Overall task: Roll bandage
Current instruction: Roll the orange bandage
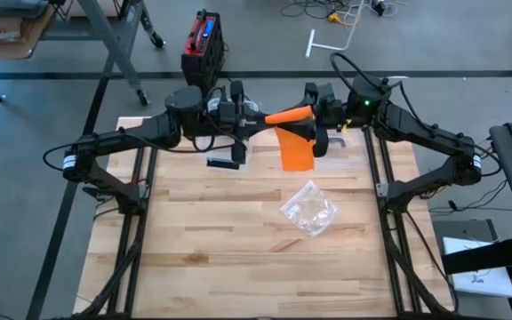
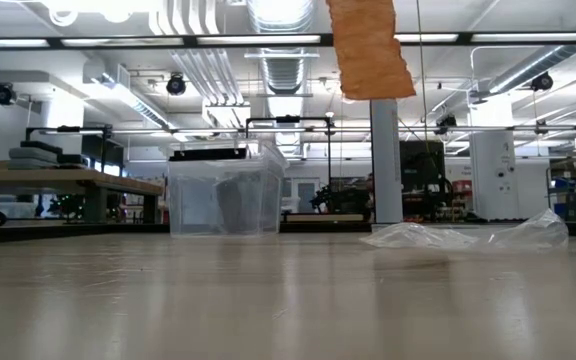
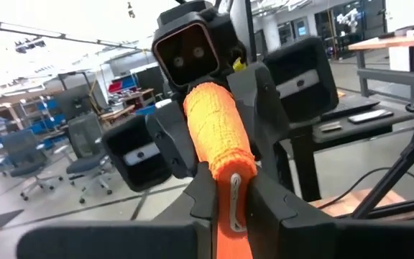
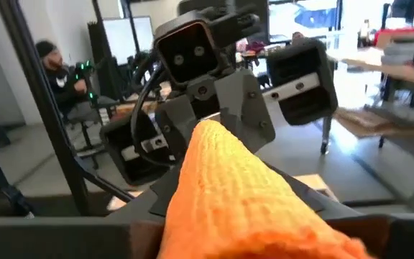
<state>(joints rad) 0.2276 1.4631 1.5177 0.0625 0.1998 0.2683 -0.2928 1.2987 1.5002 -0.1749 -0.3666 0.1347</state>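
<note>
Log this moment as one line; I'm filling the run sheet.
left tool: shut on orange bandage roll | right tool: gripping roll's other end | roll: held above table | loose tail: hanging | plastic wrapper: on table

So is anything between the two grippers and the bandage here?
Nothing visible. Both grippers already hold the orange bandage in the air over the table's far end: the left gripper is shut on one end of the roll, the right gripper grips the other. A loose tail hangs below, well above the plastic bag.
</note>
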